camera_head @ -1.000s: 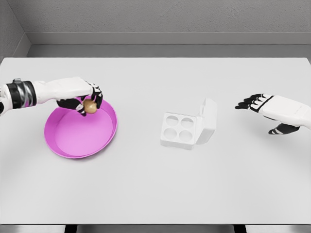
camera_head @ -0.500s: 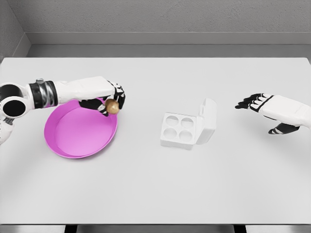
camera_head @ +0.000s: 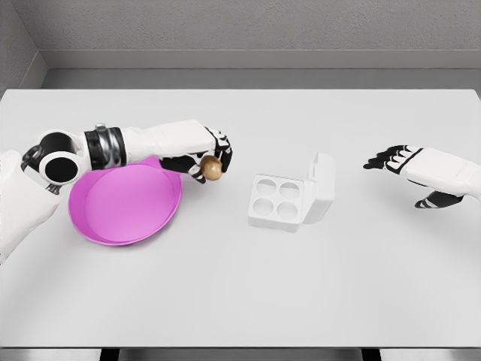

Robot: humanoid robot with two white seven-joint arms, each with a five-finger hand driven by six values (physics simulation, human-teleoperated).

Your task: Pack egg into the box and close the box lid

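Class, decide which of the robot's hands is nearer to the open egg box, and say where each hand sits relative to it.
Left. The left hand, holding the egg, is just left of the egg box. The right hand hovers open, farther off to the box's right.

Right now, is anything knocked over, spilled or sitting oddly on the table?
Nothing stands out. The white four-cup egg box sits flat, lid open, cups empty. The pink round bowl is upright. The left hand holds the brown egg.

A shallow pink bowl [camera_head: 113,214] on the left part of a white table [camera_head: 240,293].
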